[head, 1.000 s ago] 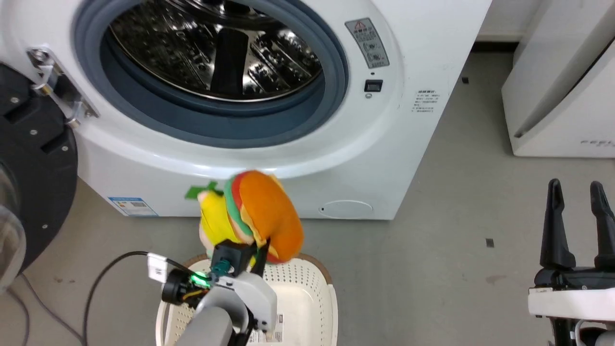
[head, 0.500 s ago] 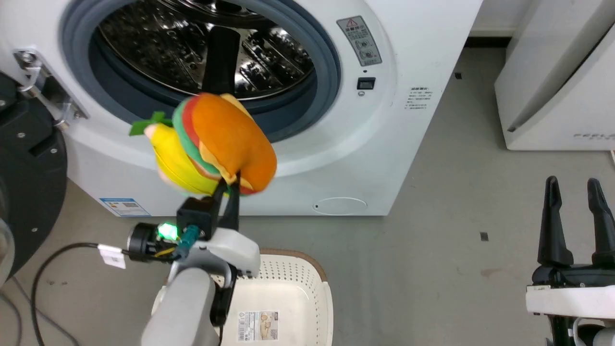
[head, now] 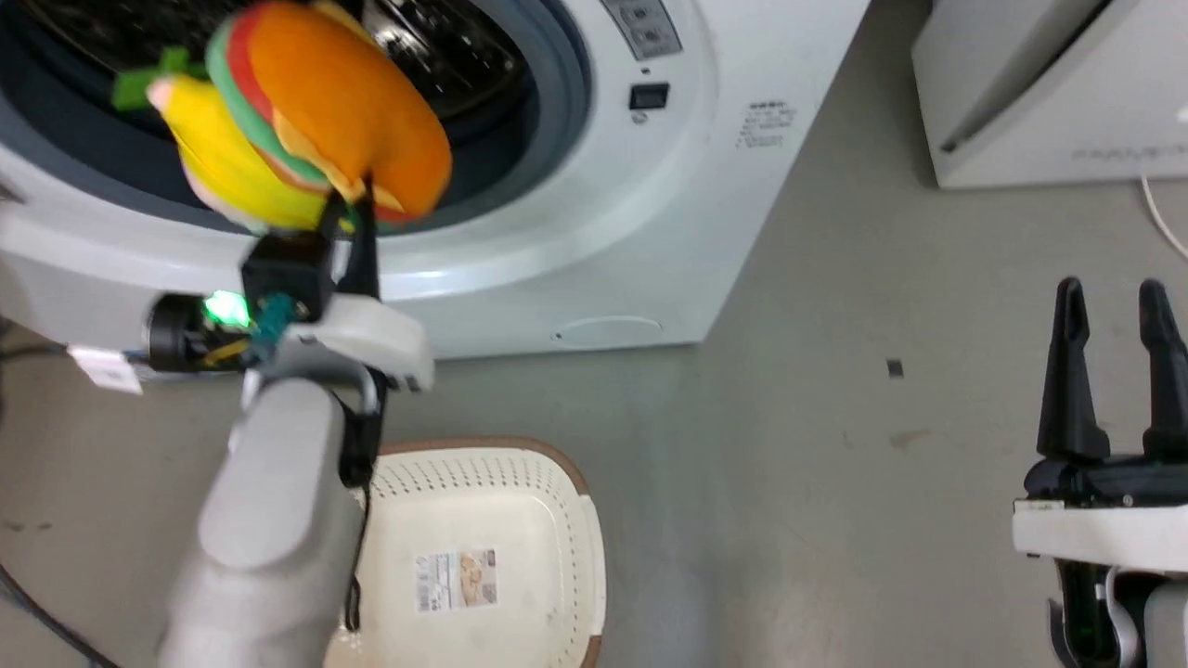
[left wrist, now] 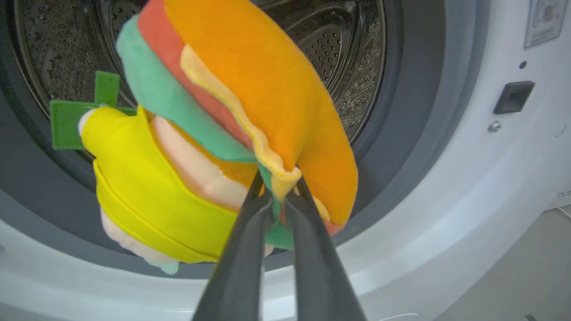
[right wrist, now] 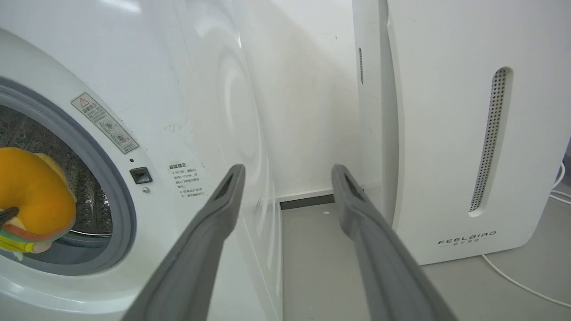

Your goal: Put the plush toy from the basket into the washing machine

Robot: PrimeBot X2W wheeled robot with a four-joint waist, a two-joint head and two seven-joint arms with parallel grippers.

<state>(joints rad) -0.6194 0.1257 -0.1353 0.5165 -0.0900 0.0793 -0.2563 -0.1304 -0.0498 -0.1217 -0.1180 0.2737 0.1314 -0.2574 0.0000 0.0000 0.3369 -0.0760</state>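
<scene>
My left gripper (head: 357, 199) is shut on the plush toy (head: 306, 111), pinching the edge of its orange bun. It holds the toy up right in front of the washing machine (head: 613, 213), level with the grey-sealed porthole. In the left wrist view the two fingers close on the plush toy (left wrist: 250, 116) at the gripper (left wrist: 279, 189), with the steel drum (left wrist: 357, 67) behind it. The cream basket (head: 501, 501) stands on the floor below, holding just its paper label. At the lower right my right gripper (head: 1111, 297) stays open and holds nothing; the right wrist view also catches the plush toy (right wrist: 31, 196).
A white appliance reading FEELBIRD (right wrist: 468, 133) stands to the right of the washer, with a white cable (right wrist: 522, 285) on the floor beside it. Bare grey floor (head: 835, 464) lies between the basket and my right arm.
My left gripper has lifted the plush toy from just above the basket up to the porthole. The head camera has shifted too, so the washer sits higher and further left in the picture.
</scene>
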